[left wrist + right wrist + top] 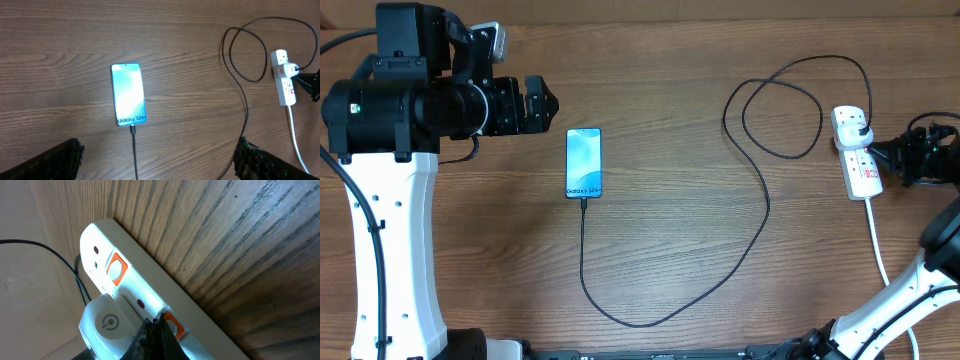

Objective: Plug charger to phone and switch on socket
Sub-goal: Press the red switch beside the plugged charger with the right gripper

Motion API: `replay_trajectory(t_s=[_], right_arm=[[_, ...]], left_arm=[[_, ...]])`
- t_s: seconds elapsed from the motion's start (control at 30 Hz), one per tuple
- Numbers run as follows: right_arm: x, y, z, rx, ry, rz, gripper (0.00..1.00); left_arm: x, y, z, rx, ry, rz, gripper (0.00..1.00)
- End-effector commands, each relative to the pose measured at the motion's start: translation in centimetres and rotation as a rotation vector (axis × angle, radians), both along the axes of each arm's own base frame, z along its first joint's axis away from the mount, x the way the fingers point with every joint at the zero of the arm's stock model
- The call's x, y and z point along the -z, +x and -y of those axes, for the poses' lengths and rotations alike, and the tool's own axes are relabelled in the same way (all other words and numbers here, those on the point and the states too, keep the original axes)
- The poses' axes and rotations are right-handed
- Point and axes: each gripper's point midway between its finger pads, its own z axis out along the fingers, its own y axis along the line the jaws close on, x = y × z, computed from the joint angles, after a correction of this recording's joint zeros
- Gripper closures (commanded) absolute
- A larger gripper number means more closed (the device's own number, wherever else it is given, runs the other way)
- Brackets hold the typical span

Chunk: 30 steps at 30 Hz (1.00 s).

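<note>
Nearest, the charger (620, 318) is seen curving across the surface (680, 200), its tip plugged into the phone (584, 163). Further off, the left gripper (545, 103) is held spread and empty. The right gripper (154, 328), seemingly clenched, is set against the socket (865, 175) beside an orange switch (173, 323).

One phone (584, 163), flat on one table (670, 80). One charger (582, 245), a single thin black cable leaving the phone's bottom edge. One socket (865, 175), well apart from the phone, with one thick white cord (876, 245). On that socket, two orange-red switches (116, 270) in the right wrist view, and one white plug (107, 322) seated just beside them. Two arms, one to each side of the phone. Two grippers: the left gripper (548, 103) near the phone, the right gripper (880, 152) well apart from it, at the socket.
</note>
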Motion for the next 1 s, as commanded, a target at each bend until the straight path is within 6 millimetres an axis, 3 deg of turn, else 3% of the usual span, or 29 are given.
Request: replay_trajectory(t_s=[0.0,0.4,0.97], right_arm=[[0.35,0.23,-1.32,-0.030,0.008,-0.018,0.96],[0.71,-0.15,-2.21,-0.042,0.012,-0.061,0.96],[1.21,-0.42,-1.68,-0.016,-0.012,-0.099,0.96]], left_arm=[[-0.57,-0.18,0.11,0.007,0.009,0.021,0.00],[-0.57,-0.18,0.11,0.007,0.009,0.021,0.01],[-0.57,-0.18,0.11,0.007,0.009,0.021,0.00]])
